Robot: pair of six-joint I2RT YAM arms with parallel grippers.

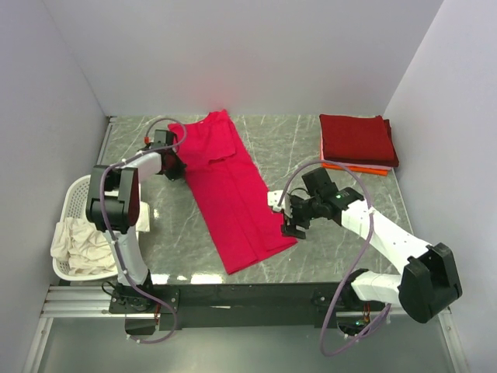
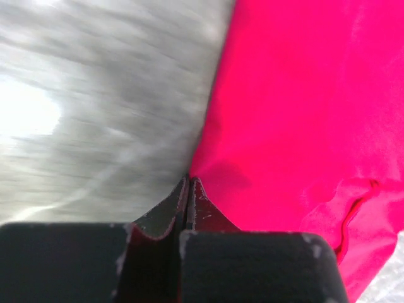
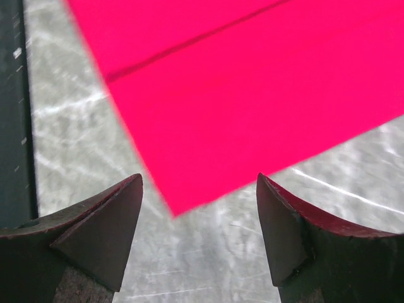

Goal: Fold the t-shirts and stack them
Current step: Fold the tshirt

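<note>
Crimson t-shirt (image 1: 229, 194) lies as a long folded strip slanting across the bench (image 1: 311, 148) from far left to near centre; a maroon t-shirt (image 1: 359, 138) tops the finished stack far right. Left wrist view: left jaws pinched shut on its edge, the arm moving. Right wrist view: right jaws gape wide above the near corner, untouching, seemingly poised for the next fold
</note>
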